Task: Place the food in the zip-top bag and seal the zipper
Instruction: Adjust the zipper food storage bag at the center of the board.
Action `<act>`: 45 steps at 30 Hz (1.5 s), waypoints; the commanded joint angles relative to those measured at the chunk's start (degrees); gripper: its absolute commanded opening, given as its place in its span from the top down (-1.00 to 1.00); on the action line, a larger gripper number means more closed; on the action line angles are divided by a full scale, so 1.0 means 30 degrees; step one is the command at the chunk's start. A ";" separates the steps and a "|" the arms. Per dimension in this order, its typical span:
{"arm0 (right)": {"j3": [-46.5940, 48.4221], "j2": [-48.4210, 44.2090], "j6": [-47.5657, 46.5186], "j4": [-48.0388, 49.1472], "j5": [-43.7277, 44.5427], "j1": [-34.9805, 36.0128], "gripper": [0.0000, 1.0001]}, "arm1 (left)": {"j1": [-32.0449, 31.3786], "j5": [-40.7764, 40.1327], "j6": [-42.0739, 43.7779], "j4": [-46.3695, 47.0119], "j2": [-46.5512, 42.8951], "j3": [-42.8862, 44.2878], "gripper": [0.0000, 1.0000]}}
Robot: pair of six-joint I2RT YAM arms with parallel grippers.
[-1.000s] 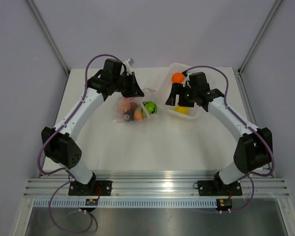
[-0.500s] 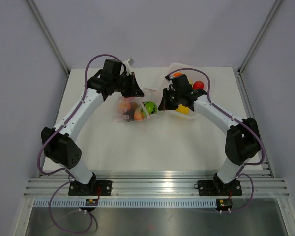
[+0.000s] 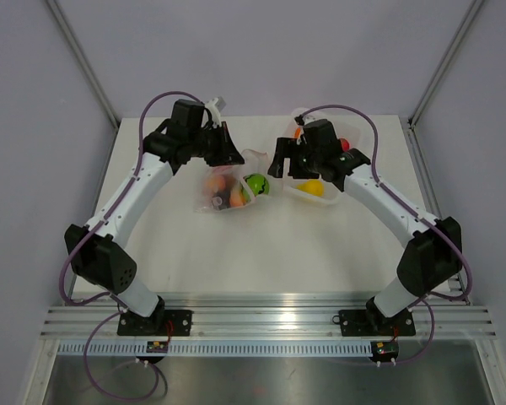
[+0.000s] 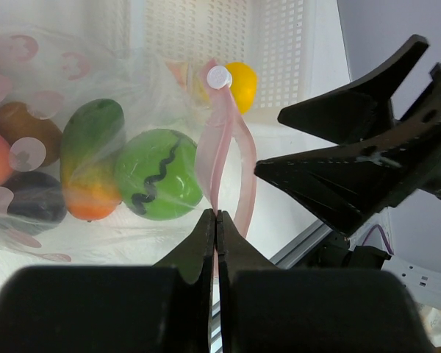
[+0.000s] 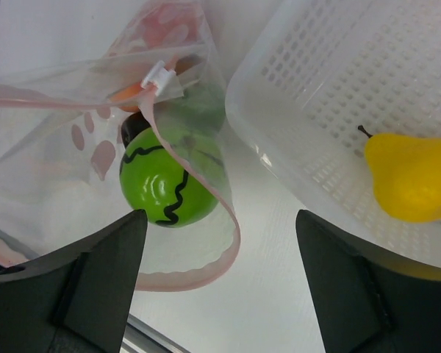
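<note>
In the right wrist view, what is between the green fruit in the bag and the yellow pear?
Right wrist view: the pink zipper strip, then a bare strip of table, then the perforated tray wall.

The top camera looks down from above and behind, taking in the whole table (image 3: pixel 261 245). Both wrist cameras sit close, from opposite sides, sharing the green striped fruit (image 4: pixel 158 174) inside the zip-top bag (image 4: pixel 95 81).

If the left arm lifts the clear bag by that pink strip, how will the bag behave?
Probably floppy: the bag is thin and crinkled, and its pink strip bends in loops where the jaws of the left gripper pinch it. Likely bottom-heavy too, since the green fruit and others sit loose inside and could slide toward the open mouth.
</note>
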 commanded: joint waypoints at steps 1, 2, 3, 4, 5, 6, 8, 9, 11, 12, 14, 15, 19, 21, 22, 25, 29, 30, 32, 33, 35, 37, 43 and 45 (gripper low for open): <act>-0.0845 0.0530 0.0729 0.0177 -0.0197 0.0019 -0.79 | 0.0117 0.0105 0.0202 0.0651 -0.0898 0.0299 1.00; -0.0906 0.0907 0.0819 0.0297 -0.0808 0.0048 -0.74 | 0.0117 0.0076 0.0202 0.0651 -0.0898 0.0300 1.00; -0.0964 0.1143 0.1023 0.0414 -0.1046 0.0048 -0.71 | 0.0088 0.0105 0.0173 0.0651 -0.0898 0.0329 1.00; -0.0965 0.1349 0.1054 0.0560 -0.1223 0.0048 -0.66 | 0.0116 0.0076 0.0202 0.0651 -0.0898 0.0358 1.00; -0.0994 0.1728 0.1054 0.0648 -0.1572 0.0106 -0.47 | 0.0117 0.0076 0.0202 0.0622 -0.0898 0.0387 1.00; -0.0994 0.1877 0.1170 0.0823 -0.1692 0.0165 -0.35 | 0.0117 0.0076 0.0173 0.0592 -0.0898 0.0387 1.00; -0.0819 0.2025 0.1171 0.0942 -0.1810 0.0253 0.42 | 0.0146 0.0047 0.0202 0.0534 -0.0956 0.0387 1.00; -0.0760 0.1909 0.1113 0.1029 -0.1839 0.0340 0.66 | 0.0146 0.0017 0.0231 0.0533 -0.0956 0.0416 1.00; -0.0673 0.1120 0.1171 0.1352 -0.1753 0.0371 1.00 | 0.0175 -0.0012 0.0289 0.0504 -0.1044 0.0446 1.00; -0.0440 0.0797 0.1142 0.1323 -0.1578 0.0371 1.00 | 0.0204 -0.0012 0.0290 0.0446 -0.1102 0.0504 1.00; 0.0087 -0.0170 0.0997 0.1032 -0.1110 0.0371 1.00 | 0.0292 -0.0129 0.0377 0.0241 -0.1161 0.0737 1.00; 0.0902 -0.0463 0.0822 0.0595 -0.1020 0.0371 1.00 | 0.0408 -0.0100 0.0407 0.0183 -0.1219 0.0855 1.00; 0.3278 -0.1547 0.0470 -0.0256 -0.1867 0.0574 1.00 | 0.0761 -0.0129 0.0436 -0.0284 -0.1658 0.1732 1.00; 0.4739 -0.1754 0.0235 -0.0783 -0.2044 0.0925 1.00 | 0.1083 -0.0187 0.0553 -0.0694 -0.2009 0.2611 1.00; 0.5125 -0.1755 0.0205 -0.0873 -0.2451 0.1217 1.00 | 0.1199 -0.0246 0.0612 -0.0900 -0.2098 0.2991 1.00; 0.6152 -0.1581 0.0146 -0.0991 -0.2776 0.1746 1.00 | 0.1552 -0.1065 0.0992 -0.1867 -0.2304 0.4340 1.00; 0.6330 -0.0644 0.0320 -0.0991 -0.2893 0.2128 1.00 | 0.1873 -0.1536 0.1432 -0.2513 -0.2508 0.5045 1.00; 0.6185 -0.0293 0.0351 -0.0991 -0.2981 0.2215 1.00 | 0.1961 -0.1594 0.1490 -0.2629 -0.2567 0.5017 1.00; 0.5746 -0.0144 0.0467 -0.0613 -0.2953 0.2333 1.00 | 0.2224 -0.1973 0.1783 -0.2776 -0.2713 0.4783 1.00; 0.5135 0.0060 0.0468 -0.0146 -0.2663 0.2334 1.00 | 0.2371 -0.2149 0.1842 -0.2574 -0.2888 0.4521 1.00; 0.4604 0.0615 0.0411 -0.0286 -0.2251 0.2334 1.00 | 0.2518 -0.2093 0.1814 -0.2251 -0.2832 0.3146 1.00; 0.4252 0.1552 0.0468 -0.0259 -0.2484 0.2334 1.00 | 0.2519 -0.1304 0.1842 -0.1842 -0.2597 0.1076 1.00; 0.4486 0.2731 0.0234 -0.1491 -0.1287 0.2334 1.00 | 0.2548 -0.1213 0.1930 -0.1049 -0.1835 -0.1722 1.00; 0.4104 0.2087 0.0088 -0.1167 -0.0760 0.2334 1.00 | 0.2548 -0.1446 0.1960 -0.0756 -0.2244 -0.1402 1.00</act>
